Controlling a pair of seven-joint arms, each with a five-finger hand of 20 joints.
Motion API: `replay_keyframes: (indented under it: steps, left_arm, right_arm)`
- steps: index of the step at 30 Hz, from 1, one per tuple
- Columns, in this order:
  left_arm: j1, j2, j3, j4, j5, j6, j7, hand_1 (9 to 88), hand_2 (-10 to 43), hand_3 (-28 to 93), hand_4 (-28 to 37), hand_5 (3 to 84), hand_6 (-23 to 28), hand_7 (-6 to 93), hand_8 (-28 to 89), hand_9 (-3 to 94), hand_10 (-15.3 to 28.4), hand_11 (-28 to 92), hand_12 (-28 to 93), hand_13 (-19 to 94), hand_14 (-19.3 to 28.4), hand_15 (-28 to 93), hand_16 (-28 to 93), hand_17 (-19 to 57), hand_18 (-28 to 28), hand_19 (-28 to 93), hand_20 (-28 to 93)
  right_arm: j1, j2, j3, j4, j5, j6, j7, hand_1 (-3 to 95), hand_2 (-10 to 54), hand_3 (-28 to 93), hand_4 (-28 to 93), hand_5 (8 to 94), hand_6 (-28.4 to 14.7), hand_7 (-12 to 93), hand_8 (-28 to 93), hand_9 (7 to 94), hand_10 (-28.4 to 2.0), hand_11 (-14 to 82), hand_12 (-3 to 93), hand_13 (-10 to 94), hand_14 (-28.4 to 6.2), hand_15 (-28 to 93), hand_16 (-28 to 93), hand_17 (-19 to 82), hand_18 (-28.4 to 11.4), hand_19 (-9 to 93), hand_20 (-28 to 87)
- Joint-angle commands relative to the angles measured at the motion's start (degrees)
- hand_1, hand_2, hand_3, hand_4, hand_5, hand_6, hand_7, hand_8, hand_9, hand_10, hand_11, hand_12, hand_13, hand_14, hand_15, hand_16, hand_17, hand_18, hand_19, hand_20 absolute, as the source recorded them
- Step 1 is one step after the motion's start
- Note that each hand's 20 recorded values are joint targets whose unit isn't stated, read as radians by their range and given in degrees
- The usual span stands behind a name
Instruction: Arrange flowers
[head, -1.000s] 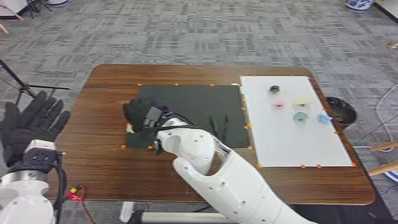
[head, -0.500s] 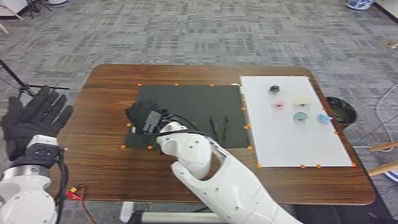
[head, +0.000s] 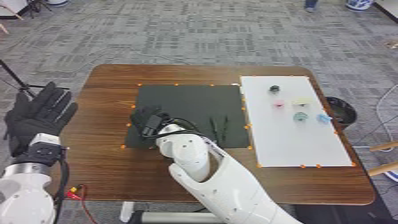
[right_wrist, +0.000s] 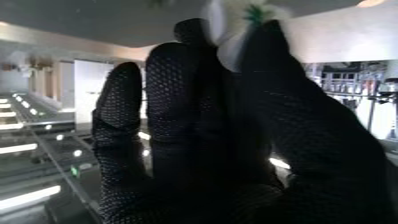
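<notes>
Pinching a white-and-green artificial flower (right_wrist: 234, 22) in nearly closed, black-gloved right fingers (right_wrist: 174, 90) over the dark square mat (head: 188, 96), toward the brown wooden counter's (head: 99, 115) left edge, probably for controlled placing, with left fingers (head: 40, 102) spread, empty.

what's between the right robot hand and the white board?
Head view: part of the black mat, two slim dark pieces lying side by side on it, and orange dots by its edge.

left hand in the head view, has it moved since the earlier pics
Yes, slightly: the left hand has shifted forward and right, nearer the left edge of the table.
</notes>
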Motion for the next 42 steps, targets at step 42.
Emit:
replay_keyframes:
  steps: [42]
  left_arm:
    - [0.9,-0.51,-0.34,-0.1,-0.95,-1.08,-0.48,24.5,16.0,69,-28.3,43.2,9.1,10.0,-9,32.7,15.3,21,6,24,15.4,25,-7,-9.0,15.1,40,4]
  right_arm:
    - [1.6,1.4,-1.6,-0.9,4.2,4.6,3.2,57.1,-9.5,70,-28,73.2,-1.0,21,-1,75.3,-9.3,9.8,29.7,64,-8.9,58,43,31,-22.6,77,38]
